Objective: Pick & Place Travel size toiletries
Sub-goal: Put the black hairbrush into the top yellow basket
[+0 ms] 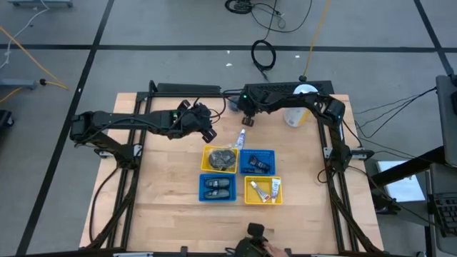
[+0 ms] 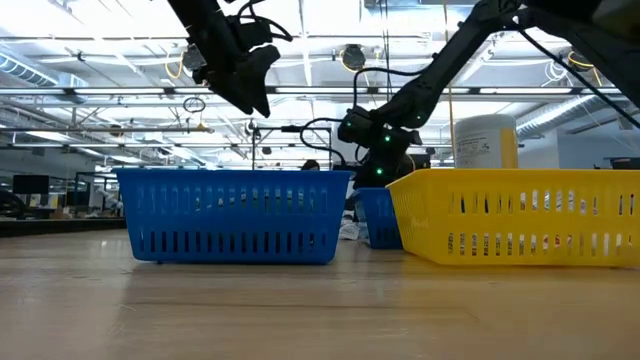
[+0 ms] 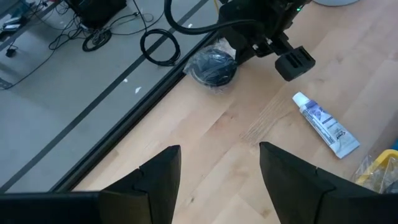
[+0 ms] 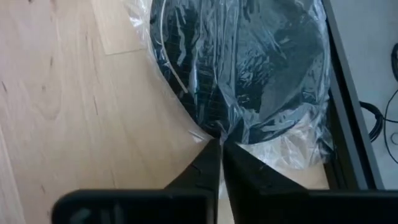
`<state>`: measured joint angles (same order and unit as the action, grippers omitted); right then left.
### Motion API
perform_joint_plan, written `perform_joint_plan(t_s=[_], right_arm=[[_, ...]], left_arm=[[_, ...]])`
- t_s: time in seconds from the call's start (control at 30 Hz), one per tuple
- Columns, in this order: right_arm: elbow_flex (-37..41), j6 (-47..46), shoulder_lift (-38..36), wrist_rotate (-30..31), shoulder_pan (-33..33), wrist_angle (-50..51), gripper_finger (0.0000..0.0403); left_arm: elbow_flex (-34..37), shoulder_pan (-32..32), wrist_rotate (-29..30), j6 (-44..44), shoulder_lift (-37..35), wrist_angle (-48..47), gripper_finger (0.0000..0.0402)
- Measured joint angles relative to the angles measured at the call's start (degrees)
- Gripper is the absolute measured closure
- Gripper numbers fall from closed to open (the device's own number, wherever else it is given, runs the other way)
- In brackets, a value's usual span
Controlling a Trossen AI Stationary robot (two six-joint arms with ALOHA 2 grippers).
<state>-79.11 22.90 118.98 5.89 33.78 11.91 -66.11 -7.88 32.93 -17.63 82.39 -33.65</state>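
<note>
- four trays (image 1: 238,175) at table centre already hold toiletries.
- left: tube (image 1: 241,138) at 12 o'clock of them, packet (image 4: 242,68) beyond.
- right gripper (image 4: 219,149) pinches the packet's wrap.
- left gripper (image 3: 219,171) hovers spread, empty.

A light wooden table (image 1: 164,207) carries everything. Four square trays sit on it in a block: a yellow tray (image 1: 220,159) and, touching it on the right, a blue tray (image 1: 257,162); toward the near edge from these, a second blue tray (image 1: 217,188) and a second yellow tray (image 1: 263,190). Just beyond the first yellow tray, toward the far edge, a white tube (image 1: 241,138) lies flat on the wood. Farther beyond that tray, at the far edge, lies a round dark packet (image 3: 213,65) in clear wrap. A tall white canister (image 1: 295,114) stands beyond the first blue tray, to its right.
</note>
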Motion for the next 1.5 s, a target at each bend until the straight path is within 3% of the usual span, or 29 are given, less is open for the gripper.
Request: perform_joint_plan(t_s=[0.27, 0.57, 0.93, 1.17, 1.5], right_arm=[[0.0, -0.3, -1.3, 0.2, -1.3, 1.9, 0.0402], [0.0, -1.6, -11.5, 0.1, -5.3, 1.7, 0.0403], [0.0, -6.8, -21.8, 0.3, -17.3, 8.2, 0.0403], [0.0, -7.3, -22.9, 10.8, -28.4, 12.4, 0.0403], [0.0, -11.8, -22.8, 18.3, -38.9, 12.8, 0.0403]], left_arm=[[0.0, 0.0, 0.0, -0.1, 0.0, -0.4, 0.0188], [0.0, 0.0, 0.1, 0.0, 0.0, -0.9, 0.0188], [0.0, 0.0, 0.1, 0.7, 0.0, -0.9, 0.0188], [0.0, 0.2, -1.5, 0.5, 0.0, -0.9, 0.0188], [0.0, 1.1, -3.0, -1.2, 0.0, -0.9, 0.0188]])
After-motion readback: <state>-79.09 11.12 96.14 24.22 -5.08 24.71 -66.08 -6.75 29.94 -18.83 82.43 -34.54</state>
